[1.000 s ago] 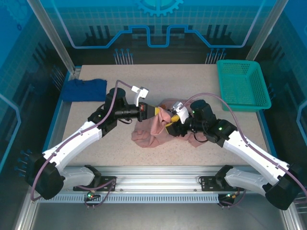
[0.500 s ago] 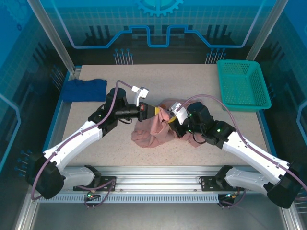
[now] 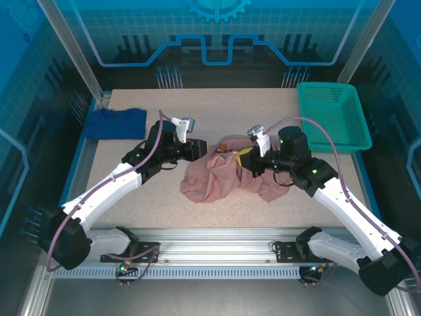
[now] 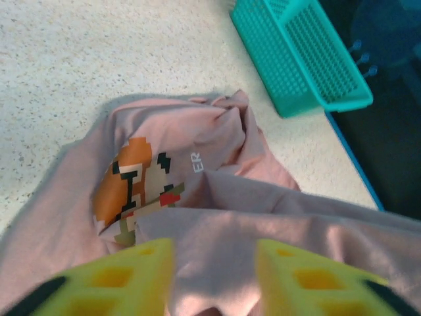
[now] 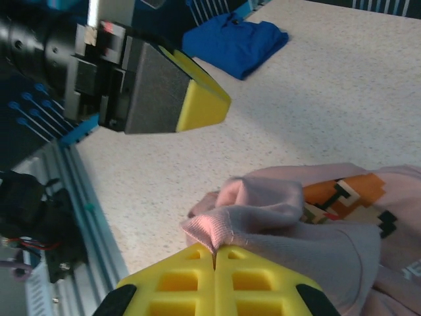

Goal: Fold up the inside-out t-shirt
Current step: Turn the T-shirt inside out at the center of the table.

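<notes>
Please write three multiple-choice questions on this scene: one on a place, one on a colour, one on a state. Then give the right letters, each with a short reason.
1. Where on the table does the teal basket stand?
A. near left corner
B. far right corner
C. centre

2. What colour is the cloth at the far left?
A. white
B. yellow
C. dark blue

3. How do the right jaws stand?
A. shut on a fold of the pink t-shirt
B. wide open over bare table
C. shut on the basket rim

B: the top view shows it far right.
C: it is dark blue in that view.
A: in the right wrist view the yellow fingers pinch pink fabric.
</notes>
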Controlling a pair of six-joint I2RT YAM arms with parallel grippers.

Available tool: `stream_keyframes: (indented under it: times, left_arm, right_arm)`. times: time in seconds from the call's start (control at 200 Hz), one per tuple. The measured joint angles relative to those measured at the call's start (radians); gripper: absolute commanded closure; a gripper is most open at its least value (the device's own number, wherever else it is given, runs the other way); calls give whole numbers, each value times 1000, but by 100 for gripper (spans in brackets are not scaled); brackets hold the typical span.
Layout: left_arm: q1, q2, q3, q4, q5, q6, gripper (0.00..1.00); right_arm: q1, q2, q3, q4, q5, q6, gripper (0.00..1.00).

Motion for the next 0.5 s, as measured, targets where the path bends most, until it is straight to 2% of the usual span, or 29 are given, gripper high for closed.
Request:
stream_keyframes:
  times: [0.25,0.385,0.5]
  left_arm:
    - [-107,-63,-62,0,-17,89,28]
    - [-154,-62,-68,-1,-18,150,23]
    - [-167,-50,-68,0,-17,187,22]
  right_arm:
    - [-8,51,25,19,-76,52,100]
    - [-18,66,26,29,-90,66,100]
    - [-18,70,26,30,-93,70,100]
